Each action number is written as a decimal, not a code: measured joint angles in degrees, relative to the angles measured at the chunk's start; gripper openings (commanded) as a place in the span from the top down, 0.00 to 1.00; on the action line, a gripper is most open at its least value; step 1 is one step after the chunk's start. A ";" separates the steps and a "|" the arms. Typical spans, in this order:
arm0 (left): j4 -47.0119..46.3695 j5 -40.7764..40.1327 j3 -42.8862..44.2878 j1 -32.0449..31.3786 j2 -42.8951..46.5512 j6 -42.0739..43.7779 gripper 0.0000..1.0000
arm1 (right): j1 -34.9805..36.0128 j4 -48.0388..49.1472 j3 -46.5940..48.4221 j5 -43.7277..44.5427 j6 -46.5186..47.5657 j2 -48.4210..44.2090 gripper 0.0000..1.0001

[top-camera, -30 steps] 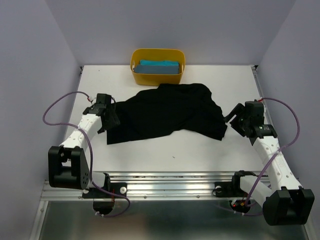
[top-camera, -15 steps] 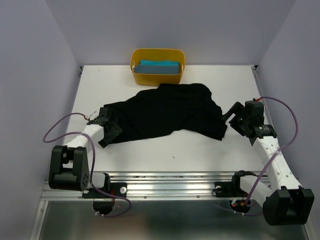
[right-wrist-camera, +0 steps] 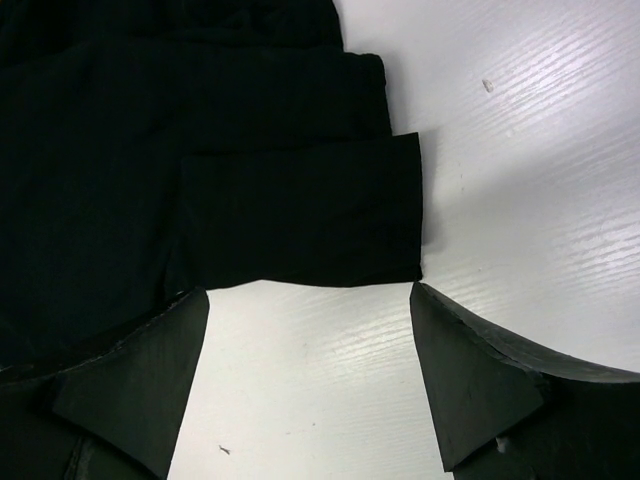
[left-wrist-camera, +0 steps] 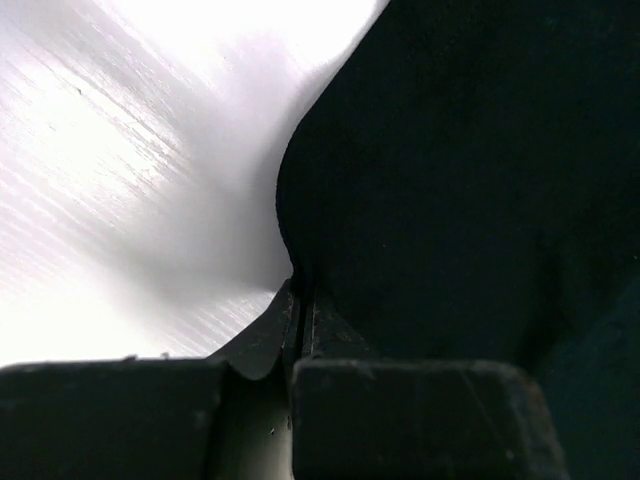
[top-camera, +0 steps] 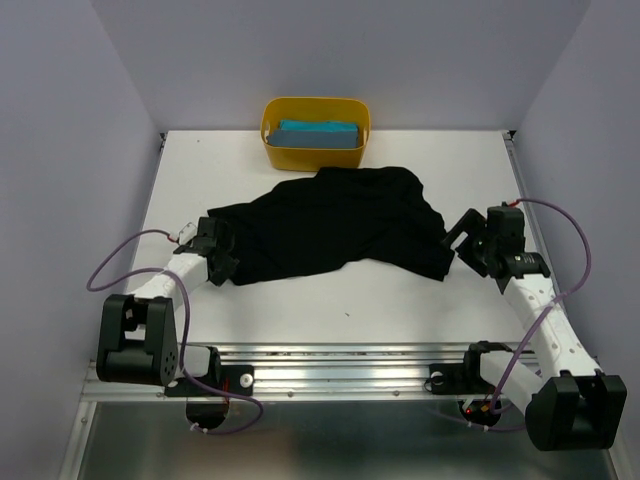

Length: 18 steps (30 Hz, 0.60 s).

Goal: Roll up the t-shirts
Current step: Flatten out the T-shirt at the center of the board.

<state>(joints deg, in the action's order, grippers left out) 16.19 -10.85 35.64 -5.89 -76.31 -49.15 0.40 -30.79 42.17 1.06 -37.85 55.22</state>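
On the near left of the white table [top-camera: 400,290], the left pincer [left-wrist-camera: 300,300] is lying low with its jaws pressed together, pinching the left edge of the black t-shirt [top-camera: 340,225], whose dark cloth is filling the space ahead of it and to its right. On the near right, the right pincer [right-wrist-camera: 308,300] is standing with its jaws spread wide, holding nothing; a folded sleeve end of the black t-shirt is lying just ahead of its fingertips, apart from them, with more rumpled cloth spreading off to the pincer's left. Between the two pincers the black t-shirt is sprawling loose and creased across the middle of the table. Beyond both pincers, at the far edge, a yellow tub [top-camera: 270,150] is standing just past the shirt's far edge, and the teal t-shirt [top-camera: 318,133] is sitting inside it as a neat bundle.
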 measured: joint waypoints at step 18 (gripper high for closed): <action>4.94 0.04 9.07 0.00 12.13 1.55 1.00 | 0.00 4.20 -6.34 -5.44 -1.79 8.79 0.37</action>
<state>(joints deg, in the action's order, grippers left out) 21.12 -10.81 44.71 -5.89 -64.18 -47.59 0.40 -26.59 35.83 -4.38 -39.64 64.01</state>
